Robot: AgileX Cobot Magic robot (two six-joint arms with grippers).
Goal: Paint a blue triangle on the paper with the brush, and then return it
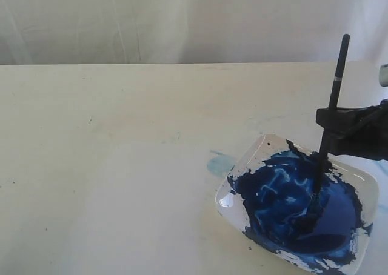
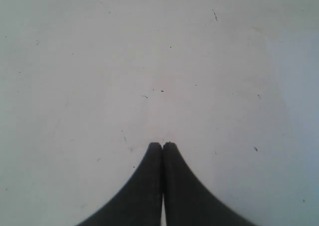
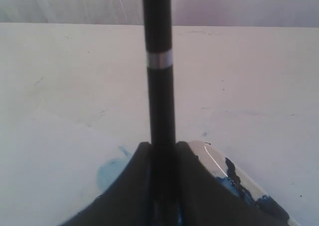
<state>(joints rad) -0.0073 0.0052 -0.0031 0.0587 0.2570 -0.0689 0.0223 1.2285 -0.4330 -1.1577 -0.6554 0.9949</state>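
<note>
My right gripper (image 1: 325, 132) is shut on the brush (image 1: 335, 92), a thin black handle with a silver band, held nearly upright. The bristle end dips into the dark blue paint pool (image 1: 303, 205) in the white dish (image 1: 370, 184). In the right wrist view the handle (image 3: 158, 86) rises straight up from the right gripper (image 3: 163, 147), its fingers (image 3: 134, 181) pressed on either side. The paper (image 1: 121, 208) lies flat to the left of the dish and looks bare. The blue triangle is out of view. My left gripper (image 2: 162, 145) is shut on nothing over a plain whitish surface.
A pale blue smudge (image 1: 219, 164) marks the surface just left of the dish, and the smudge (image 3: 110, 171) shows in the right wrist view beside the dish rim (image 3: 214, 159). A white curtain (image 1: 182, 20) hangs behind the table's far edge.
</note>
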